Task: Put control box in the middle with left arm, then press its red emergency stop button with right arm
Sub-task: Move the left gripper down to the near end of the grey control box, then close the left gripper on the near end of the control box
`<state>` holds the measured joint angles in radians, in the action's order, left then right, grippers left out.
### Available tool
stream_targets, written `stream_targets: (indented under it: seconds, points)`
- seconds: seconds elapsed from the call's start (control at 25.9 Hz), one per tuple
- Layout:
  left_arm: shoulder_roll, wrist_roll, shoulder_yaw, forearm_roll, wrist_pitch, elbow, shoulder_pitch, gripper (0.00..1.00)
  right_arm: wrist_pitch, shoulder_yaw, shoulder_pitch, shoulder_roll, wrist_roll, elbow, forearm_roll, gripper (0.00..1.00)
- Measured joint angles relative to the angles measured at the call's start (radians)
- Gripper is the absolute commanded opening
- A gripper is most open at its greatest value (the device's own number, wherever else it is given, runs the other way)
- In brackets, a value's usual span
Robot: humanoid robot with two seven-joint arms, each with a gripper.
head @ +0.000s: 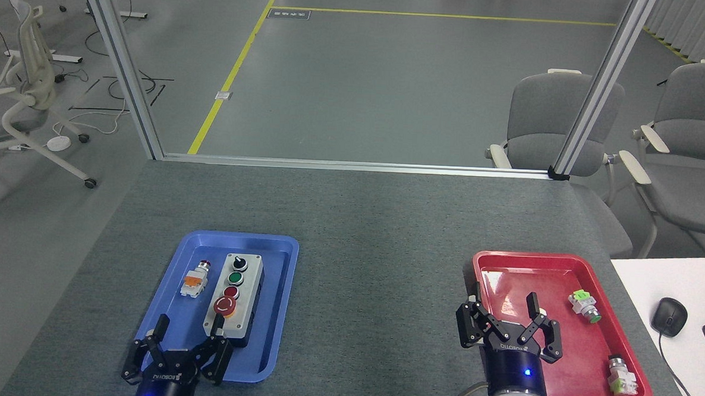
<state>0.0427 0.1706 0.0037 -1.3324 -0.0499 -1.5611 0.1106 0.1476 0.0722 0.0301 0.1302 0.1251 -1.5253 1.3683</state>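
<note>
While the control box point(233, 297) is lying in the blue tray point(276, 314), the left end effector point(187, 326), fingers apart, is needing to straddle its long sides; the right end effector point(502, 316) is waiting spread.

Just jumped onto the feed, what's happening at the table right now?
Nothing is grasped yet. The control box sits in the blue tray, next to a loose small switch, with its red emergency stop button untouched. The left end effector is open at the tray's near edge, just short of the box. The right end effector hangs open over the near left part of the red tray. The grey tabletop between the trays is where the box has to go.
</note>
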Motion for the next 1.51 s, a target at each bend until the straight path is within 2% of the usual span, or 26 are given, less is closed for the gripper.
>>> stream_targets:
  seconds: [0.19,0.46,0.69,0.93,1.12,1.51]
  points:
    - [-0.019,0.000,-0.075,-0.028,0.010,0.033,0.014,0.99,0.000,0.005,-0.001,0.001,-0.001,0.003,0.000,0.98]
    - [-0.066,0.000,-0.092,-0.079,0.032,0.177,-0.076,0.99,-0.027,0.040,-0.001,0.008,-0.008,0.025,0.025,0.98]
    - [-0.061,-0.002,-0.091,-0.082,0.047,0.255,-0.131,0.99,-0.029,0.051,-0.001,0.012,-0.021,0.031,0.076,0.98]
    - [-0.054,-0.002,-0.085,-0.078,0.049,0.263,-0.140,0.99,-0.023,0.061,-0.001,0.010,-0.068,0.031,0.155,0.98]
    - [-0.023,0.000,-0.079,-0.071,0.049,0.256,-0.141,0.99,-0.022,0.069,0.000,0.007,-0.072,0.030,0.206,0.98]
    - [-0.009,0.001,-0.076,-0.067,0.047,0.279,-0.170,0.99,-0.034,0.069,-0.001,-0.012,-0.056,0.027,0.230,0.98]
